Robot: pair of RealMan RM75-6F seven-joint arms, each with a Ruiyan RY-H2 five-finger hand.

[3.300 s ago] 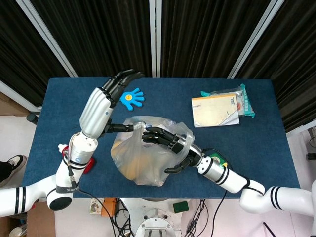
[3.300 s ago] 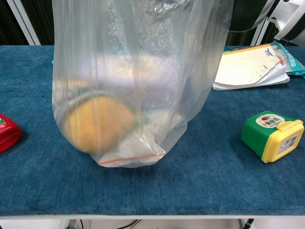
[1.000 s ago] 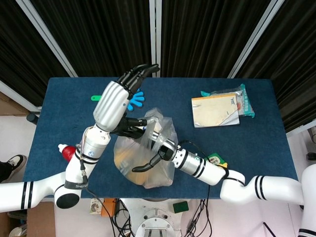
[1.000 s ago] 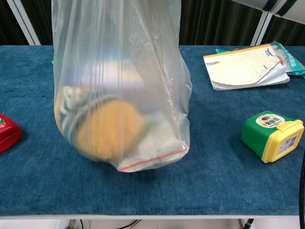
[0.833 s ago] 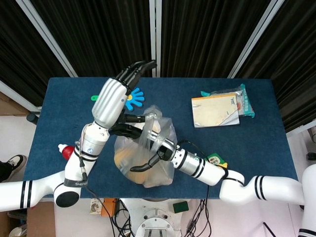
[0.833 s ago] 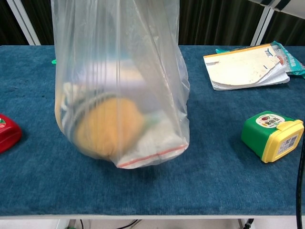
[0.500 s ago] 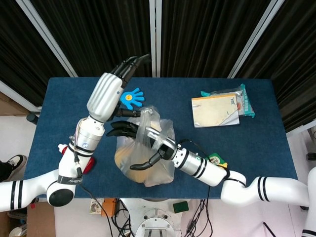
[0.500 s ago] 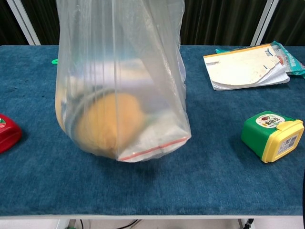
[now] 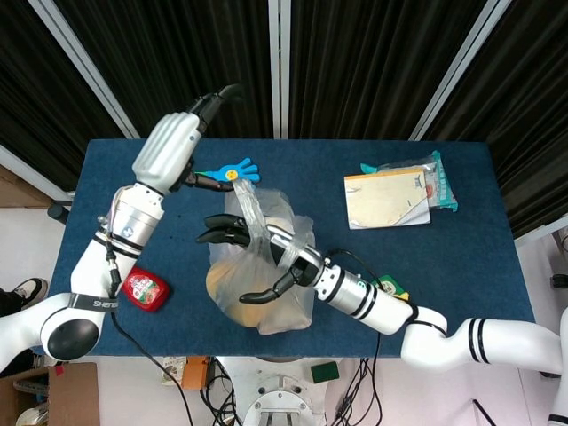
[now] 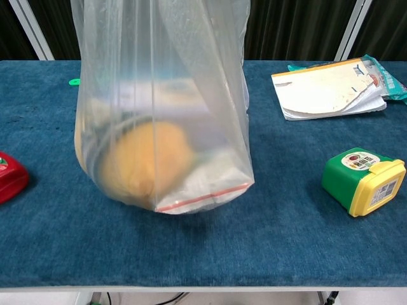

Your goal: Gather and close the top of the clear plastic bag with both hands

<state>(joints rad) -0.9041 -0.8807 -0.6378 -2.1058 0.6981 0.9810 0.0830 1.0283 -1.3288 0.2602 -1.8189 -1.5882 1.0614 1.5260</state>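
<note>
A: What's inside the clear plastic bag [image 10: 162, 108]?

B: An orange-yellow round thing [image 10: 143, 162] fills the lower left, and a smaller zip pouch with a red seal line [image 10: 203, 196] lies at the bottom right. Something pale sits behind them, too blurred by the film to tell.

A: Where is the bag?

B: Near the front middle of the blue tabletop [image 10: 299, 241], its bottom resting on or just above the cloth. The top runs out of the chest view.

A: And the hands?

B: The right robot hand [image 9: 266, 253] grips the gathered neck of the bag from above, film bunched through its dark fingers. The left robot hand [image 9: 177, 146] pinches a twisted strand of the bag's film, up by the blue hand-shaped toy [image 9: 229, 170].

A: Any change from half a second ago?

B: The left robot hand has pulled away to the back left, still holding the bag's film. A red bottle [image 9: 142, 289] that its arm partly hid now shows more fully.

A: How does the bag look?

B: Tall, wrinkled in vertical folds, narrowed at the neck, bulging low down.
</note>
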